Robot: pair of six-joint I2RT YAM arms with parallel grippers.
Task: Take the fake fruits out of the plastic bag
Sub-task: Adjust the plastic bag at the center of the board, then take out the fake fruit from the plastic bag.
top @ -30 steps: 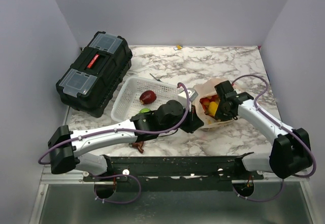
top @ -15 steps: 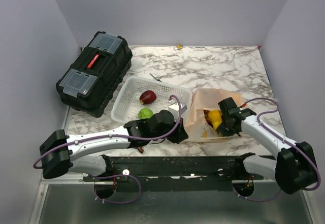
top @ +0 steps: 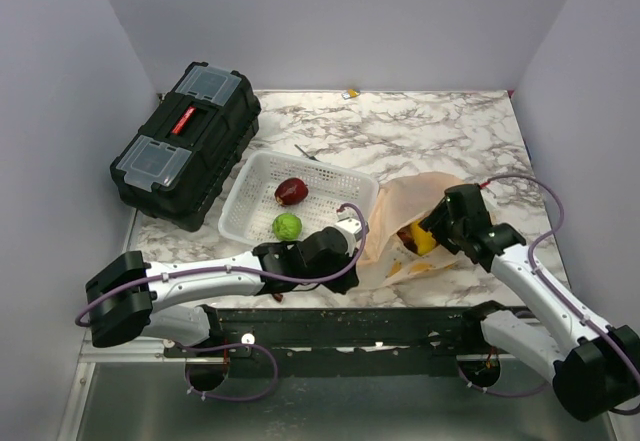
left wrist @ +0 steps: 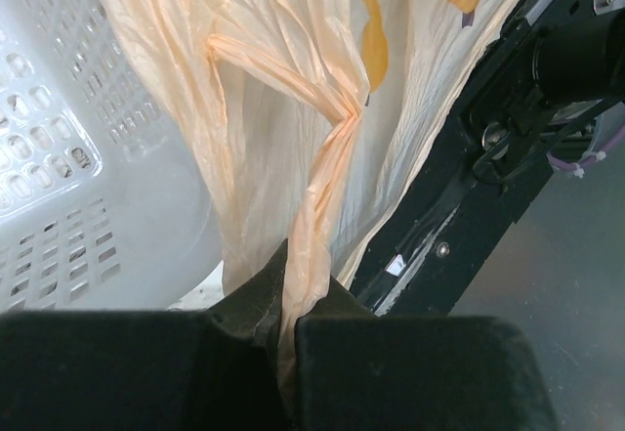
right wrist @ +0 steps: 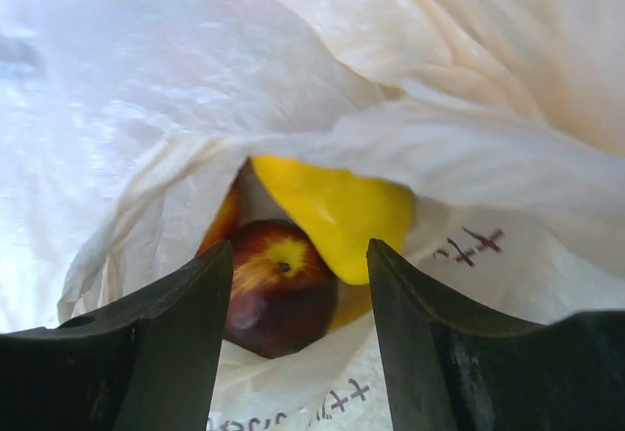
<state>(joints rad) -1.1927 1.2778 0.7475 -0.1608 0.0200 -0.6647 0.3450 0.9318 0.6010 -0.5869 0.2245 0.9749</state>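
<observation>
Two fake fruits in the white basket [top: 243,206]: one red fruit [top: 291,191], one green fruit [top: 287,226]. Plastic bag [top: 400,206] on the tabletop [top: 420,131] just beside it, with one red apple [right wrist: 278,299] and one yellow fruit [right wrist: 337,211] showing inside. Left gripper [left wrist: 288,325] clenched on the bag's handle. Right gripper [right wrist: 298,284] spread wide at the bag mouth, grasping nothing.

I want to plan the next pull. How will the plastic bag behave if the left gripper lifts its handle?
Probably floppy: the plastic bag is creased, and its handle is twisted into a cord at the left gripper. It would likely sag, as the red apple and yellow fruit lie inside it.
</observation>
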